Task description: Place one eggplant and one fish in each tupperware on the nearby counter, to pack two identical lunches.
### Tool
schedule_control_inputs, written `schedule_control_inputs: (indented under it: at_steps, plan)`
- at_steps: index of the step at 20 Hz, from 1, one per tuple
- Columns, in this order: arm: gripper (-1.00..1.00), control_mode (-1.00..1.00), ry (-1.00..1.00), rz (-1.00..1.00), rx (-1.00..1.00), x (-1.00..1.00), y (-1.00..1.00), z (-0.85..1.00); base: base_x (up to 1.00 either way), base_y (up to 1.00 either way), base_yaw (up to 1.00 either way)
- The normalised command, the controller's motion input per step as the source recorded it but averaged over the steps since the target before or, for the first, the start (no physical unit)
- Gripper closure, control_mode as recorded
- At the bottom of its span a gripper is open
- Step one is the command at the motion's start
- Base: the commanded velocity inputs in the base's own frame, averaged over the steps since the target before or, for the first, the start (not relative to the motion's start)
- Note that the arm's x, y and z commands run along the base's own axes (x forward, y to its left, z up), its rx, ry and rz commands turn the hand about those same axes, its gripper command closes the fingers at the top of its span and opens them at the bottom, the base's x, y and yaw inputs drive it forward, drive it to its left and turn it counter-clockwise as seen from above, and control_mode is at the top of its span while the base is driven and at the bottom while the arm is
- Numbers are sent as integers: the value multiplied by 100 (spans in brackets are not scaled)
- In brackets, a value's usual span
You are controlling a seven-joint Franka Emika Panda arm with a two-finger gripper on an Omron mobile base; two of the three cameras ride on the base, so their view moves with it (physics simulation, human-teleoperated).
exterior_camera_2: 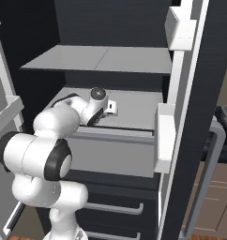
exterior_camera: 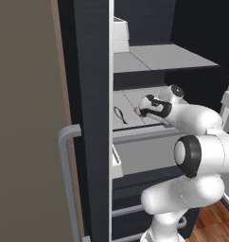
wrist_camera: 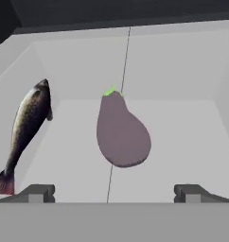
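Reaching into the open fridge, the hand [wrist_camera: 114, 193] is hovering with its fingers spread wide and holding nothing over the eggplant [wrist_camera: 121, 132] lying in the fridge drawer [wrist_camera: 182, 142], the dark, red-tailed fish [wrist_camera: 25, 127] lying apart beside it, so the next move looks like lowering to straddle the eggplant.

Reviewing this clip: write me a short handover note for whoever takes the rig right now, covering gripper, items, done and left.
Gripper: open, empty, reaching into the open fridge over the pulled-out drawer.
Eggplant: lying in the drawer straight ahead of the fingertips, untouched.
Fish: beside the eggplant against the drawer's side wall; here it looks dark and silvery with a reddish tail.
Tupperware: not seen from here.
Done: nothing packed as far as these views show.
Left: probably grasp the eggplant first, then carry the items to the containers.
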Motion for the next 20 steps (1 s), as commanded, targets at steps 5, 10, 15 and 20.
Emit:
schedule_control_inputs:
  at_steps: [5,10,15,20]
  plan:
    - [-100,-100,3,3,0,67,0,-19,0,0,0]
    - [-100,-100,0,4,0,46,0,-44,0,0,0]
    - [-100,-100,0,2,0,44,0,-46,0,0,0]
    - [100,-100,2,0,-4,19,12,-66,0,0,0]
